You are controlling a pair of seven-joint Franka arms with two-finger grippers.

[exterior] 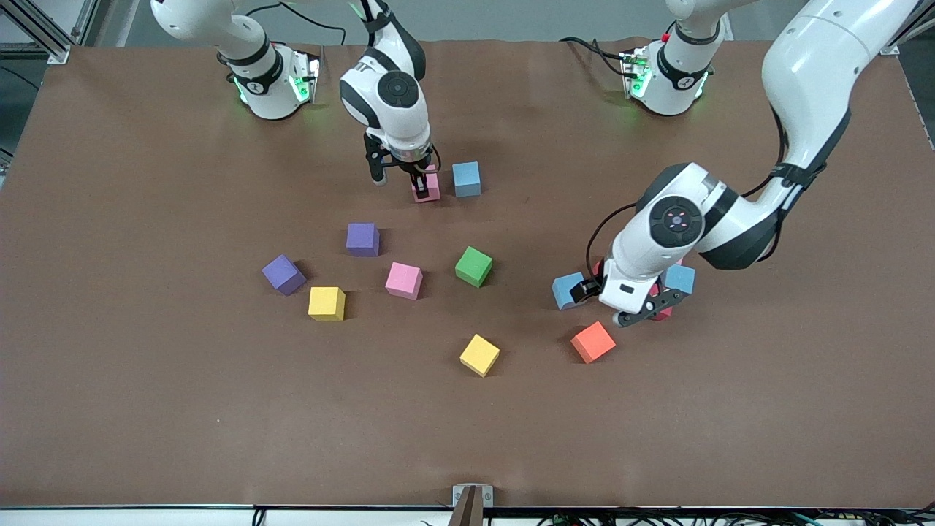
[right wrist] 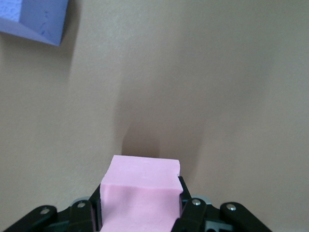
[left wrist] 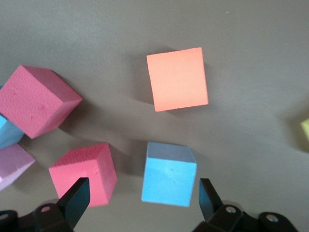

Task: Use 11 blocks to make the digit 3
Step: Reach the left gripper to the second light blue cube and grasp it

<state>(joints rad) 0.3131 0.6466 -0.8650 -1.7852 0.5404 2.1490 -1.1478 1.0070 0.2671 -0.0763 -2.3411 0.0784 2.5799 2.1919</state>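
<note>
My right gripper [exterior: 424, 181] is shut on a pink block [exterior: 427, 188], low over the table next to a light blue block [exterior: 466, 179]; the right wrist view shows the pink block [right wrist: 145, 179] squeezed between the fingers. My left gripper [exterior: 649, 307] hangs open over a cluster of a red block [exterior: 661, 313] and two light blue blocks [exterior: 567, 290] [exterior: 680, 278]. In the left wrist view a light blue block [left wrist: 169, 174] lies between the spread fingers [left wrist: 75, 198], with a red block [left wrist: 84, 174] by one finger. An orange block [exterior: 592, 341] lies nearer the camera.
Two purple blocks [exterior: 362, 239] [exterior: 283, 274], a pink block [exterior: 404, 280] and a green block [exterior: 473, 266] are scattered mid-table. Two yellow cubes [exterior: 326, 303] [exterior: 479, 355] lie nearer the camera. A second red block [left wrist: 36, 101] shows in the left wrist view.
</note>
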